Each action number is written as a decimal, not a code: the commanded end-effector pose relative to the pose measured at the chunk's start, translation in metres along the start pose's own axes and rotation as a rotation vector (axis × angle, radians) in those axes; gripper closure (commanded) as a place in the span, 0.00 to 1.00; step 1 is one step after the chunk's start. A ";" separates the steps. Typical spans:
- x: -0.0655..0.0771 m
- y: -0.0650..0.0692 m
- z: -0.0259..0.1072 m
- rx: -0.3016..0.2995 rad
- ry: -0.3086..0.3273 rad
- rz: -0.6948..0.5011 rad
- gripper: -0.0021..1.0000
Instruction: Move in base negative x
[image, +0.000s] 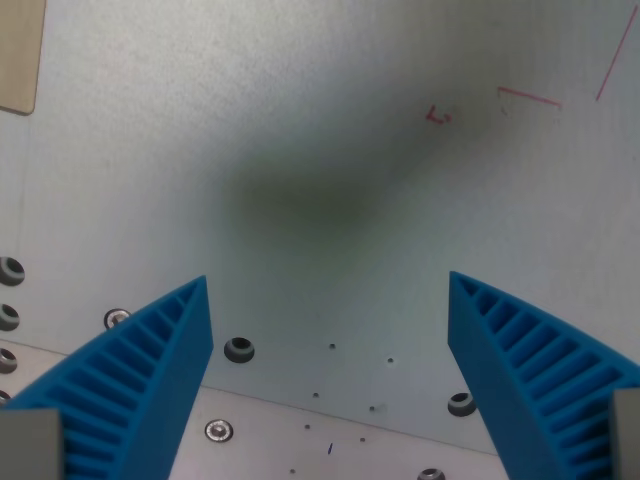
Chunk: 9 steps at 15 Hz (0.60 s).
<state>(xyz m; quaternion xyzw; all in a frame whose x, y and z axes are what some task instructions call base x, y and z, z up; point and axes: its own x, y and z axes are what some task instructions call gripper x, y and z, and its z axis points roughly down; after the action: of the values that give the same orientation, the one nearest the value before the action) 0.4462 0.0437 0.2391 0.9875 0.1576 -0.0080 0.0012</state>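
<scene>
Gripper (330, 290) fingers hung wide apart above a pale grey metal table (300, 120), nothing held between them, the gap showing only bare surface and a soft dark shadow (300, 200) cast on it. At the table's far left corner in the wrist view lay a tan, rounded-cornered plate (20, 55), cut off by the frame. Below it, along the left edge, a column of round bolt holes (10, 270) ran down toward the near side. The left blue finger (140, 380), ribbed on its inner face, rose from the lower left corner and tapered to a tip; a screw head (117, 319) sat just beside its outer edge. Between the two fingers a seam crossed the table where a lighter panel (300, 440) began, with another bolt hole (239, 349) just above the seam, a screw (219, 431) on the lighter panel, and several tiny specks scattered near the middle. The right blue finger (530, 370), likewise ribbed, rose from the lower right corner, with a bolt hole (461, 404) just beside its inner edge. Toward the far right corner, faint red pen marks (530, 97) were drawn on the surface, including a small scrawl and straight lines.
</scene>
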 end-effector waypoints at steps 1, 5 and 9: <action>-0.005 -0.003 -0.002 -0.001 0.005 0.000 0.00; -0.025 -0.015 -0.001 -0.001 0.005 0.000 0.00; -0.045 -0.028 0.001 -0.001 0.005 0.000 0.00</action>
<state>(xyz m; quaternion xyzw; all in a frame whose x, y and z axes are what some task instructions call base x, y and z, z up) 0.4145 0.0546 0.2274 0.9859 0.1634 -0.0354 -0.0010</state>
